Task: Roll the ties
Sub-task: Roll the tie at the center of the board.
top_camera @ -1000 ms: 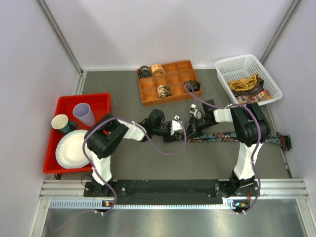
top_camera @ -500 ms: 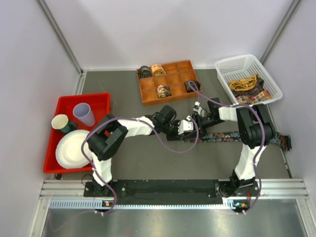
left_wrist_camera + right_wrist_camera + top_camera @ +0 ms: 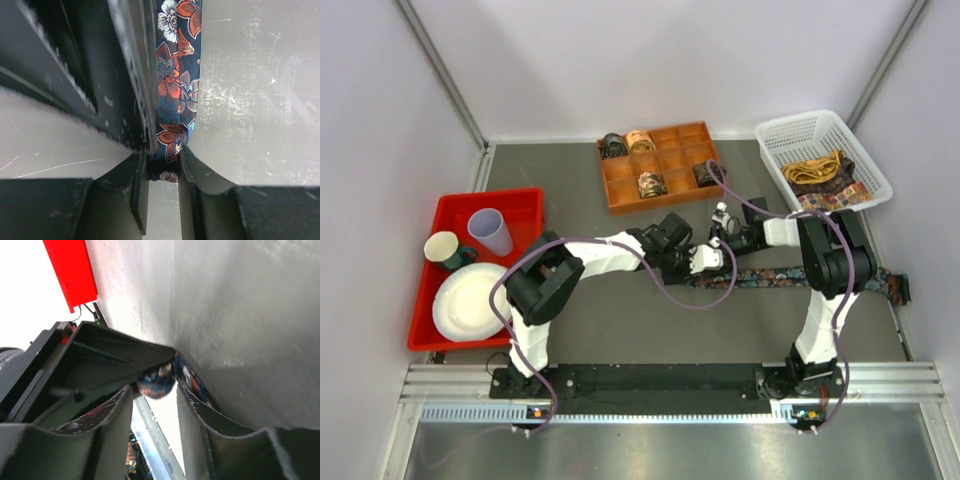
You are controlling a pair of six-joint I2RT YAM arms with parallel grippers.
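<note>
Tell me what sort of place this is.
Probably a robot lab test cell: plain white panels wall in a grey table, the left arm and right arm are bolted to a metal rail at its near edge, and rolled ties sit sorted in an orange divided tray.

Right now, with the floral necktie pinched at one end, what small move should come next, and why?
Probably close the right end effector on the bunched end of the dark blue floral fabric necktie. Its jaws stand apart on either side of that end, while the left end effector pinches the fabric beside it; the rest lies flat, unrolled.
</note>
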